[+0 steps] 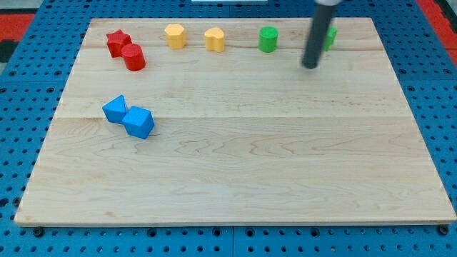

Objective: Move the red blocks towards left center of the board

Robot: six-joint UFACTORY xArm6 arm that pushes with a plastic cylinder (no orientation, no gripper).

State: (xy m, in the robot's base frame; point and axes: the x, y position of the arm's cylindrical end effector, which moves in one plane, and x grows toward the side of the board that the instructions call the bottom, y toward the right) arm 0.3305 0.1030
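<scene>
Two red blocks sit near the board's (235, 178) upper left corner: a red star block (117, 41) and, touching it at its 4 o'clock, a red cylinder block (133, 57). Neither lies at the left centre; both are up near the top edge. At 6 o'clock from them, well apart, two blue blocks touch each other: a blue triangular block (114, 110) and a blue cube block (138, 122) at its 4 o'clock. Along the top edge, at 3 o'clock from the star, stand a yellow hexagonal block (175, 35), then a yellow heart-like block (214, 39), then a green cylinder block (268, 39). Further right, my tip (310, 66) moves over the board at 4 o'clock from that cylinder, apart from it. Another green block (330, 37), shape unclear, is partly hidden behind the rod. The rod has no claw and holds nothing.
</scene>
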